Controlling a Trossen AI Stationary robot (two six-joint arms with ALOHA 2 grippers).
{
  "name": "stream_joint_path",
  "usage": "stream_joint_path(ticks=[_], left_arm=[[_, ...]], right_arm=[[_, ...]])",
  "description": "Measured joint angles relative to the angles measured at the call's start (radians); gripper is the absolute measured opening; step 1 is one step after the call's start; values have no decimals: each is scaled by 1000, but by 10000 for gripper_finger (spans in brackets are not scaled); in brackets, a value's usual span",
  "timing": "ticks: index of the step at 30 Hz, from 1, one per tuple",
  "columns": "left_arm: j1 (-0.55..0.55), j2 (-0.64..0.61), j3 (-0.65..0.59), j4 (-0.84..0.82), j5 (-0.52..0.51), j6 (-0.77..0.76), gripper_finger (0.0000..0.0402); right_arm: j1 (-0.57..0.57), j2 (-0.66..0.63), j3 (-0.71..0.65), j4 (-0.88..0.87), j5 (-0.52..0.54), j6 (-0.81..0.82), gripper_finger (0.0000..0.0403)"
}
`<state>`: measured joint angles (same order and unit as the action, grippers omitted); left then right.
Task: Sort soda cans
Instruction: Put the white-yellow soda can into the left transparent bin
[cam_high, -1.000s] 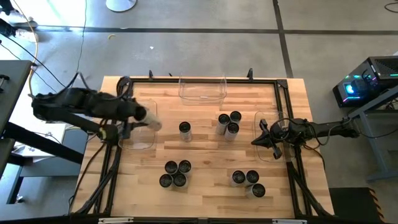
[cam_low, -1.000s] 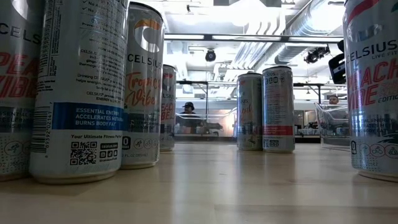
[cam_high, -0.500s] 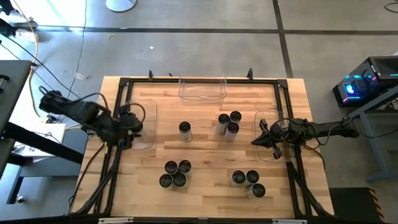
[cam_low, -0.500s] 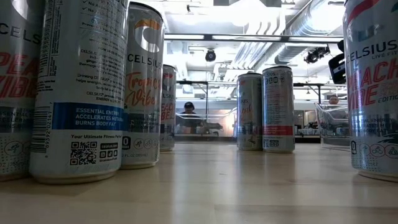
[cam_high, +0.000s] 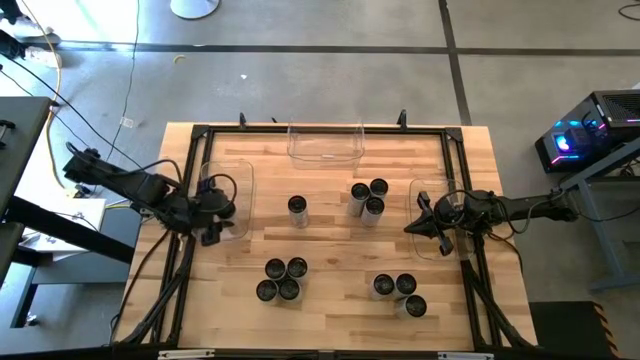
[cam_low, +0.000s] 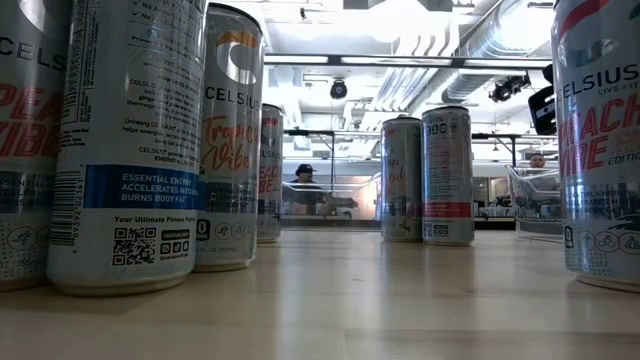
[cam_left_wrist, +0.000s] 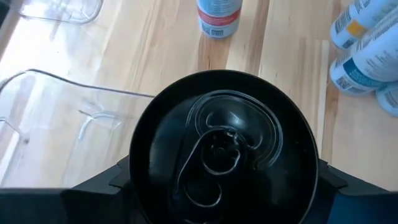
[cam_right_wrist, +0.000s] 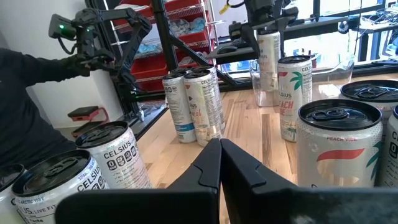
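A: What is your left gripper (cam_high: 212, 212) doing?

B: It sits over the clear bin (cam_high: 240, 172) at the table's nine o'clock edge, and its jaws are closed around a soda can (cam_left_wrist: 222, 146). Your left wrist view looks straight down on that can's dark top and pull tab, so its long axis runs vertical, top toward the camera, with the bin's clear wall just beside it.

A: And your right gripper (cam_high: 412, 227)?

B: It rests at the three o'clock side, over a second clear bin (cam_high: 432, 247), fingertips pressed together and holding nothing. It points toward nine o'clock across the table.

A: Where are the other cans?

B: All stand upright on the wooden table (cam_high: 330, 310), tops up. One single can (cam_high: 297, 206) stands just left of centre. A trio (cam_high: 368, 196) stands touching toward one o'clock of centre. A group of four (cam_high: 281, 279) clusters at about seven o'clock, and three more (cam_high: 399, 292) at five o'clock. A third clear bin (cam_high: 325, 141) lies at the twelve o'clock edge.

A: Anything from the low view?

B: You see tall cans close up, labels facing you, every one vertical. A person (cam_low: 303, 188) shows far behind the table.
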<state>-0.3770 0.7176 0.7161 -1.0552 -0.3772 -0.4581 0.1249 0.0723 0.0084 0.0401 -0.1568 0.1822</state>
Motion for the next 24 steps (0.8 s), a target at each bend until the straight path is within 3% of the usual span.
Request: stream_joint_path(ticks=[24], left_arm=[[37,44,-18,30,-3,-162,255]], right_arm=[[0,0,0,0,0,0,0]])
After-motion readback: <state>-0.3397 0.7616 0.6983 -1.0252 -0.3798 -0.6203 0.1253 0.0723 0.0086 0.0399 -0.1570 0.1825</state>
